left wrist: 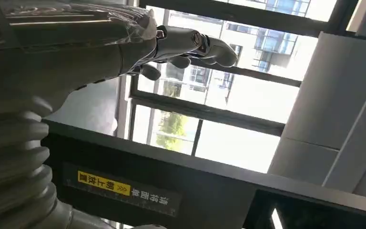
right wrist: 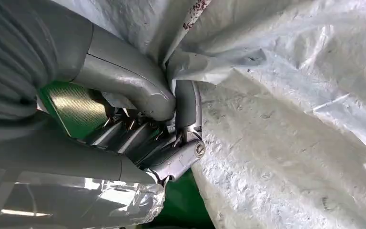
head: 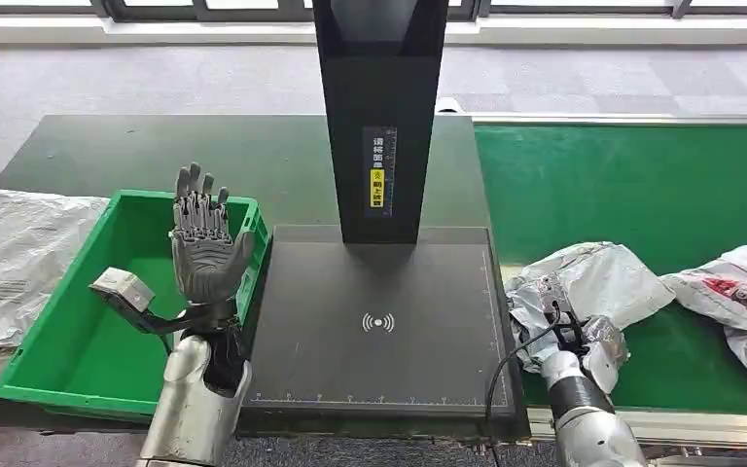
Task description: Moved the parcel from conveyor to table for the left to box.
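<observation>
Silver-grey plastic of the parcel [head: 593,282] is bunched in the right hand [head: 574,336], whose thumb and fingers [right wrist: 186,109] pinch a fold of the wrapping, as the right wrist view shows closely; the grip looks made, though how firm it is cannot be judged. The parcel lies on the green conveyor belt [head: 622,185], at its near edge just beside the dark scanner platform [head: 379,321], so the transfer to the table appears barely begun: the lift and the carry across are not yet done, and nothing rests on the platform. The right forearm comes in low from the near right corner, its hand laid over the near end of the parcel. On the other side, the left hand [head: 202,243] is raised upright over the green bin [head: 68,360], palm turned toward the camera, fingers spread and holding nothing, apparently waiting for its share of the work. A second printed parcel [head: 739,297] lies farther right on the belt, and beyond the platform rises the black scanner column [head: 381,117].
</observation>
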Controlling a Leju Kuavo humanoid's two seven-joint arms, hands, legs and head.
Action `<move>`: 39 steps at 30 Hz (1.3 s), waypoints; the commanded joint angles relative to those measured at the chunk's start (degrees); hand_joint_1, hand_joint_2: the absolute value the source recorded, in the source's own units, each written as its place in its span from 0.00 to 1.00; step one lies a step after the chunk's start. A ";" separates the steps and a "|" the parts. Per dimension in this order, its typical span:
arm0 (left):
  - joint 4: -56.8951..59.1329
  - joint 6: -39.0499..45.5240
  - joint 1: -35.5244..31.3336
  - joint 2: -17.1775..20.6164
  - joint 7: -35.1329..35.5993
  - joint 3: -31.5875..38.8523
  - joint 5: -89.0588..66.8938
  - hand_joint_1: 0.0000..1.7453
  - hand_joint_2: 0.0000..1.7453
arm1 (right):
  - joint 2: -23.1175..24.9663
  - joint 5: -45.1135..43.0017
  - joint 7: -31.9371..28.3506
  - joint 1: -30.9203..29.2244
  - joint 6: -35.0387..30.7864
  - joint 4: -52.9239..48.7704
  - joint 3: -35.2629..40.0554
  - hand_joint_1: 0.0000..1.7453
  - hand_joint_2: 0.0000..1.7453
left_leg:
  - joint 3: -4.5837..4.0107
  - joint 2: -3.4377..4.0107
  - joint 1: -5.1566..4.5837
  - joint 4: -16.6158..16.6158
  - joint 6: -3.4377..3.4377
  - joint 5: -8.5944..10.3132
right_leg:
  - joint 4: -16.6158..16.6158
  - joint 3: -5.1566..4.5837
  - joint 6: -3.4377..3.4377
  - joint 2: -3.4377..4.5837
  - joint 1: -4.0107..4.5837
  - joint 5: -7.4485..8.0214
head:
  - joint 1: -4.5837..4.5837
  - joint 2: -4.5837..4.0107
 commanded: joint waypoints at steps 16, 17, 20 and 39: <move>1.93 -0.16 1.67 -0.63 0.15 0.27 0.02 0.00 1.00 | -1.20 -0.09 -0.04 -1.06 0.30 3.24 1.51 1.00 1.00 | 0.18 0.06 -0.04 -0.09 0.00 -0.04 | -0.07 0.15 0.03 0.02 -0.03 -0.03 | 0.00 0.00; 1.93 -0.16 1.67 -0.63 0.15 0.27 0.02 0.00 1.00 | -1.20 -0.09 -0.04 -1.06 0.30 3.24 1.51 1.00 1.00 | 0.27 0.08 -0.04 -0.15 0.00 -0.05 | -0.12 0.23 0.04 0.03 -0.04 -0.03 | 0.00 0.00; 1.93 -0.16 1.67 -0.63 0.15 0.27 0.02 0.00 1.00 | -1.20 -0.09 -0.04 -1.06 0.30 3.24 1.51 1.00 1.00 | 0.18 0.06 -0.03 -0.09 0.00 -0.03 | -0.08 0.16 0.03 0.02 -0.02 -0.02 | 0.00 0.00; 6.04 -0.59 -0.45 -0.63 0.15 -0.76 1.33 0.00 1.00 | 15.34 -30.17 -41.07 28.25 -16.79 -70.29 25.63 1.00 1.00 | 0.27 0.05 -0.05 -0.18 -0.01 -0.27 | 0.04 0.11 0.11 0.11 -0.06 -0.31 | 0.04 0.00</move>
